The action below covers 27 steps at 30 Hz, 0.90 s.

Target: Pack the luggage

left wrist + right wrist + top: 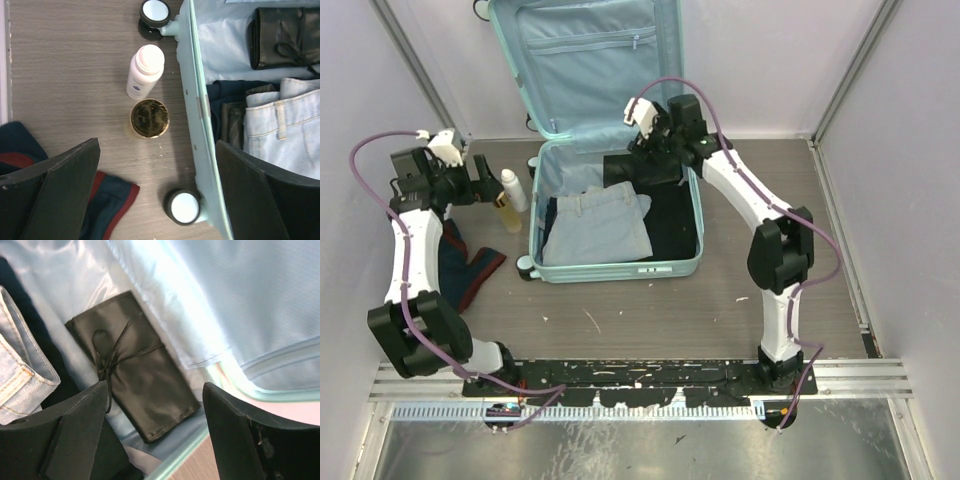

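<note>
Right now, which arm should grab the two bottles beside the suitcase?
Probably left. The left pincer hangs open right above the white bottle and amber bottle on the table. The right pincer is across the luggage, over the black pouch.

The left arm (402, 252) and right arm (740, 190) have white link shells, bulky black joints, a looping purple cable (356, 150) each, white wrist cameras (448, 148), and matte black wedge-shaped fingers (60, 195).
</note>
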Tool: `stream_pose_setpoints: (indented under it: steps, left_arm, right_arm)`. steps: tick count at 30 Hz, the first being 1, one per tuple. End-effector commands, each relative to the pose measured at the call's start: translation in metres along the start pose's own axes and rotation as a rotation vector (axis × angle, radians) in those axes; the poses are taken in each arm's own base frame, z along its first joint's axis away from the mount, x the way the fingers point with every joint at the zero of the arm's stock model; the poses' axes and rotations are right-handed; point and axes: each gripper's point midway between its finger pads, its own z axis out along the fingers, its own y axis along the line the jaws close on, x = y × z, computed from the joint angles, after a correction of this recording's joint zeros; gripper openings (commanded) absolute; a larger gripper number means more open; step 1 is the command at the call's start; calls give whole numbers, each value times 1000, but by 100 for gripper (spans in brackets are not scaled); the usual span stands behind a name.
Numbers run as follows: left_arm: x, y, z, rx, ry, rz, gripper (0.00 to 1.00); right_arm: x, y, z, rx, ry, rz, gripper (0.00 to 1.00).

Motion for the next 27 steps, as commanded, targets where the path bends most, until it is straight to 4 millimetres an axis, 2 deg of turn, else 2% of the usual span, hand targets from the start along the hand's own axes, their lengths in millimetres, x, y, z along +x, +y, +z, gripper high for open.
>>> stream_pose_setpoints:
  steps: [1,5,7,12,16,21,24,27]
  left_arm:
    - [-11,3,16,79,-84,130,100]
    - [3,20,37,50,-91,206,100]
    - [7,35,40,43,-123,208,100]
    - [21,37,60,105,-135,247,99]
    - [26,34,76,173,-162,262,96]
    - [33,31,90,229,-171,235,88]
    - [37,29,94,255,-171,223,77]
    - [41,27,97,268,-167,216,61]
  right_arm:
    - [-53,-42,-60,147,-114,17,82]
    - [-63,-51,-98,178,-121,46,82]
    - [-61,-53,-115,189,-117,70,83]
    - [-51,-50,-149,220,-108,96,83]
    - [-38,-39,-162,226,-77,100,83]
    - [-28,-36,-173,248,-41,97,83]
    - [-23,-36,-177,260,-24,85,83]
    - [-19,-36,-179,267,-12,79,83]
